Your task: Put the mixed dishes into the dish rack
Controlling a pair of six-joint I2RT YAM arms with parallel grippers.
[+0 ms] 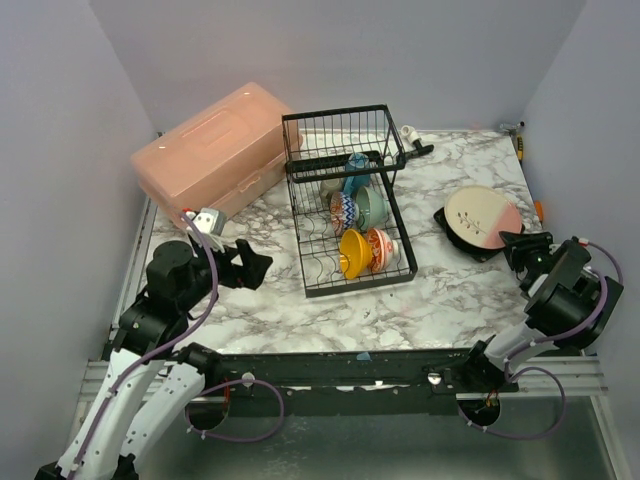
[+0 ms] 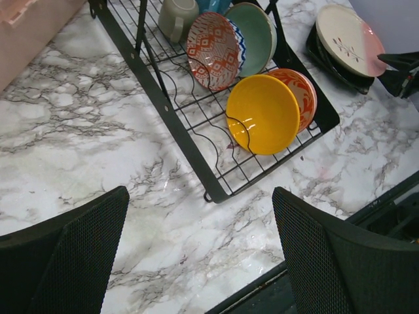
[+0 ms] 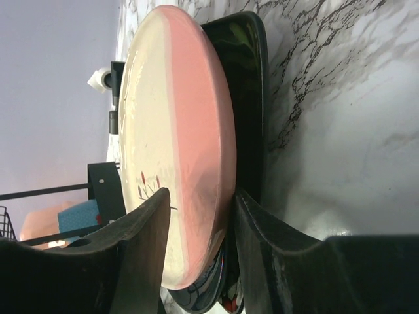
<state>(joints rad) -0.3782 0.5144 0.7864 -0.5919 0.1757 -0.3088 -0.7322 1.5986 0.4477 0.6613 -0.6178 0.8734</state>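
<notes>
The black wire dish rack [image 1: 345, 200] stands mid-table and holds a yellow bowl [image 2: 262, 114], a red-patterned bowl [image 2: 300, 88], a blue-and-red patterned bowl [image 2: 211, 49], a mint green bowl [image 2: 256, 36] and an olive mug [image 2: 177, 16]. The pink-cream plate [image 1: 483, 217] lies on a dark plate [image 1: 458, 236] to the right of the rack. My right gripper [image 3: 201, 196] straddles the pink-cream plate's [image 3: 183, 118] near rim, fingers close against it, with the dark plate [image 3: 247, 65] beneath. My left gripper [image 2: 200, 193] is open and empty over bare marble left of the rack's near corner.
The salmon-pink plastic box [image 1: 215, 150] sits at the back left beside the rack. A small white object [image 1: 408, 132] lies behind the rack's tall basket end. Walls close in on the left, back and right. The black frame rail [image 1: 360, 365] runs along the near table edge.
</notes>
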